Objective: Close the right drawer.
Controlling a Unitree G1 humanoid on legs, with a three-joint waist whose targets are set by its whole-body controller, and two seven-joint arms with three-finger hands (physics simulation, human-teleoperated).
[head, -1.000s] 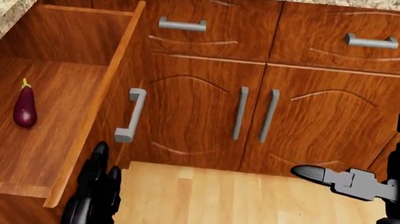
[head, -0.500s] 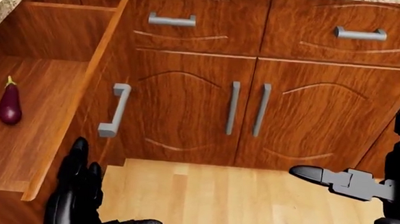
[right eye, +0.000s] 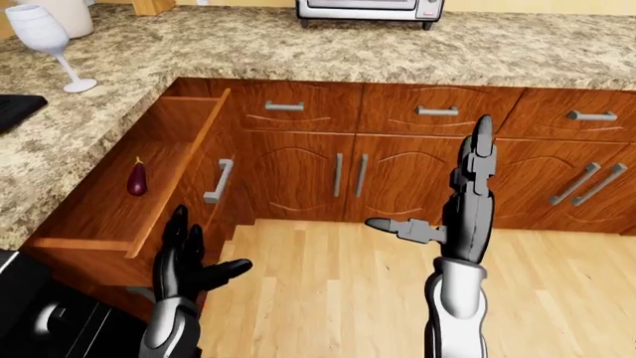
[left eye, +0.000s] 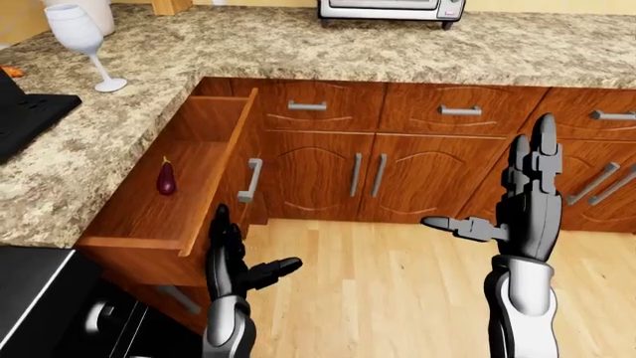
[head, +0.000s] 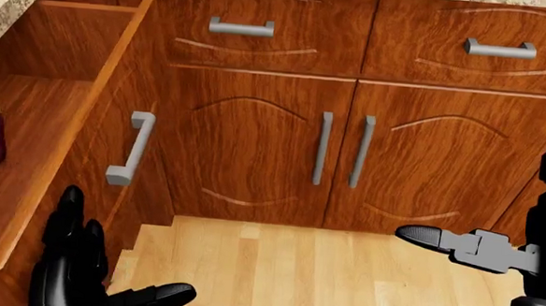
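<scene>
A granite countertop (left eye: 298, 45) ran along the top of the left-eye view and turned down its left side, carrying a wine glass (left eye: 83, 43) at upper left and a toaster oven (left eye: 393, 9) at the top edge. Below it stood wooden cabinets with a pair of cabinet doors (head: 339, 153) and two closed upper drawers, each with a grey bar handle, above a pale wood floor (left eye: 397, 283). A dark appliance (left eye: 50, 313) filled the lower left corner of that view. The open drawer (left eye: 214, 168) jutted out from the counter's left run, with a small purple eggplant (left eye: 166, 179) lying on its bottom, well apart from both hands, and its grey handle (head: 128, 158) standing upright on the drawer front. The left hand (left eye: 230, 265) was just below and beside the drawer's front corner, near the handle but not touching it, fingers pointing up and spread, thumb stuck out to the view's right, holding nothing. The right hand (right eye: 467, 201) was raised well apart from the drawer, before the cabinets at the right, palm flat, fingers straight up and thumb pointing left, also empty.
</scene>
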